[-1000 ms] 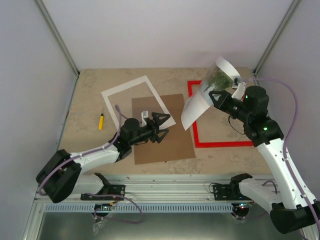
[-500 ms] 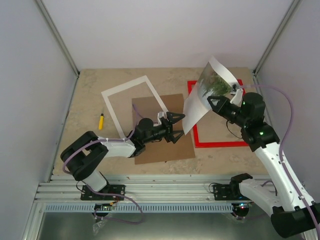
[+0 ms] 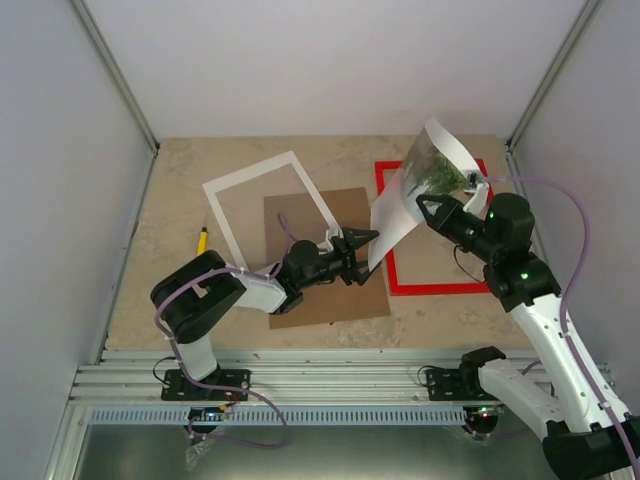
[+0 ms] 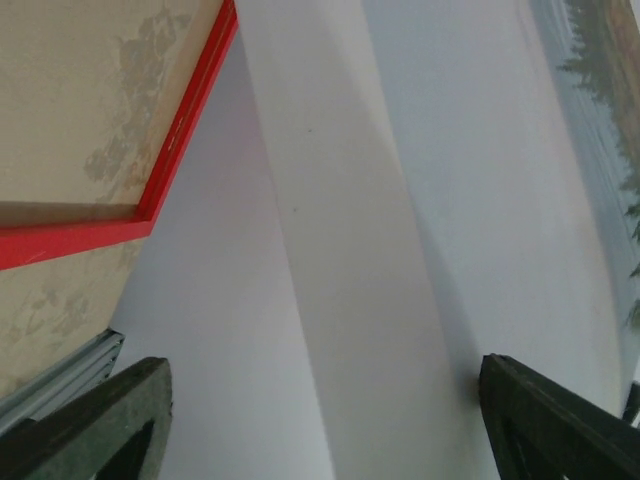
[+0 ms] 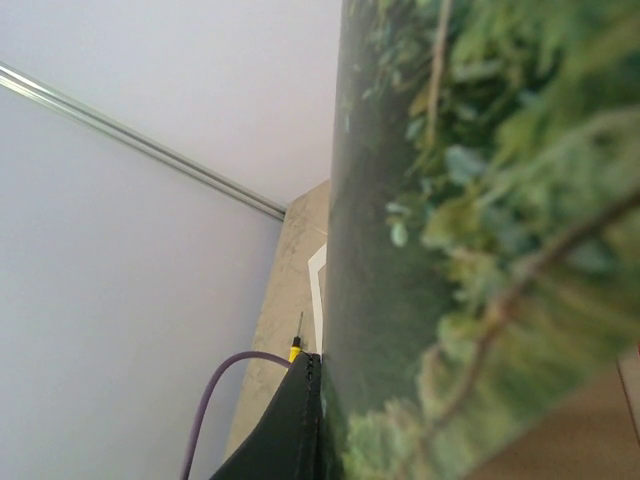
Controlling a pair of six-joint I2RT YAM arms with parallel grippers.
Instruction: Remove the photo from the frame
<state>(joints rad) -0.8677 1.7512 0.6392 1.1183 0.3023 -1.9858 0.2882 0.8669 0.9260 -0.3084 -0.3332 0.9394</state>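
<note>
The photo (image 3: 392, 212) hangs curled in the air above the left side of the red frame (image 3: 440, 288), which lies flat on the table. My right gripper (image 3: 428, 205) is shut on the photo's upper part; in the right wrist view the green print (image 5: 480, 250) presses against my dark finger (image 5: 290, 430). My left gripper (image 3: 364, 243) is open at the photo's lower left edge. In the left wrist view the photo's white border (image 4: 340, 280) sits between the spread fingertips (image 4: 110, 420), with a corner of the frame (image 4: 190, 110) behind it.
A white mat border (image 3: 225, 210) lies at the back left, overlapping the brown backing board (image 3: 330, 295) under my left arm. A small yellow screwdriver (image 3: 201, 240) rests near the left table edge. Walls close off three sides.
My left gripper has travelled right across the brown board to the photo's lower edge. The right gripper has barely moved the photo.
</note>
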